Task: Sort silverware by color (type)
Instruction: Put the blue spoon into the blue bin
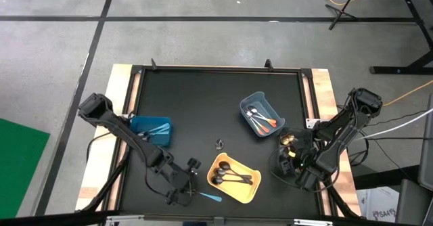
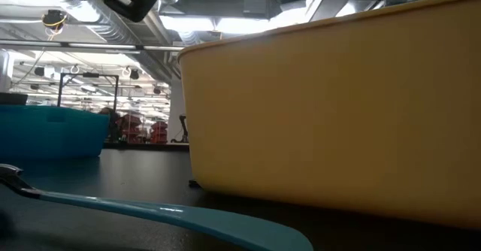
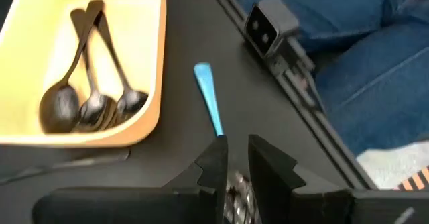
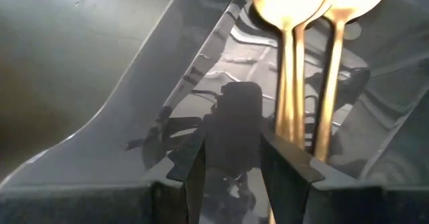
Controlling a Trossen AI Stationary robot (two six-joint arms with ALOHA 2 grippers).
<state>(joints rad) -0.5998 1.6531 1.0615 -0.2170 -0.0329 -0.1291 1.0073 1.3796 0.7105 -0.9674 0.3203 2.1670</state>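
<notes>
Sorting is nearly finishing: black spoons (image 1: pixel 230 178) lying in the yellow bin (image 1: pixel 252 189), gold spoons (image 4: pixel 305 63) in the dark bin (image 4: pixel 154 103) under open right jaws, left jaws beside the last blue-handled spoon (image 3: pixel 209 103) near the surface's front edge.

Black spoons (image 3: pixel 87 96) are lying in the yellow bin (image 3: pixel 144 123); a light-blue-handled spoon (image 3: pixel 209 100) is lying on the black table (image 1: pixel 203 104); gold spoons (image 4: pixel 301 63) are shining in the dark bin (image 4: pixel 161 76).

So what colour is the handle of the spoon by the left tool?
Light blue, clearest in the left wrist view.
</notes>
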